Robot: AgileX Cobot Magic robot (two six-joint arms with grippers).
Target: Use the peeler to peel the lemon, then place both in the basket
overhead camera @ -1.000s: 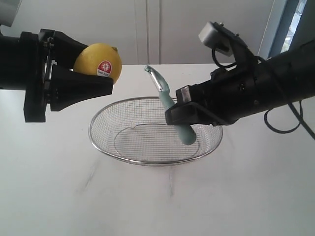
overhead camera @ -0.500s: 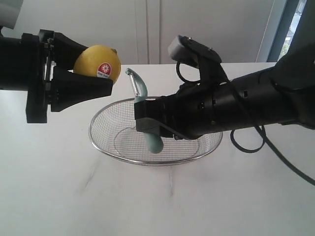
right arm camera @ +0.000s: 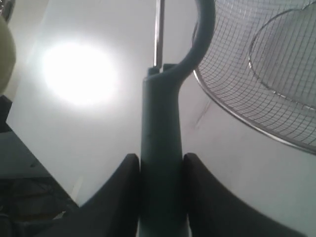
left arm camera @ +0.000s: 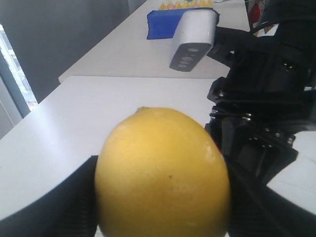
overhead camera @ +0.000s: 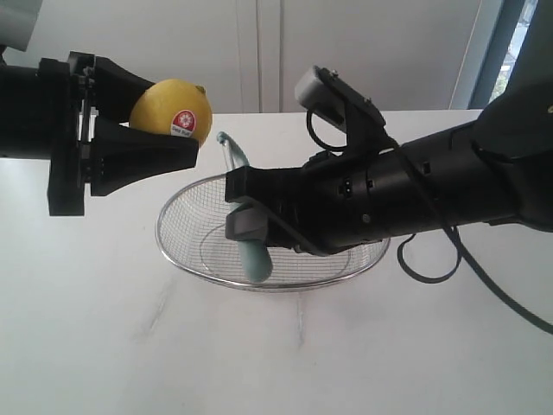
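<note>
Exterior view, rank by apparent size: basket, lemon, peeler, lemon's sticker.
1. basket
2-3. lemon and peeler: unsure; the peeler looks longer but slimmer, and the right hand hides part of it
4. sticker

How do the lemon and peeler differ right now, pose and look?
The lemon is round, yellow, stickered; the peeler is slim and teal. The lemon is held higher; the peeler stands tilted, head up, handle low by the basket. Both are airborne: lemon in the left tool, peeler in the right tool.
</note>
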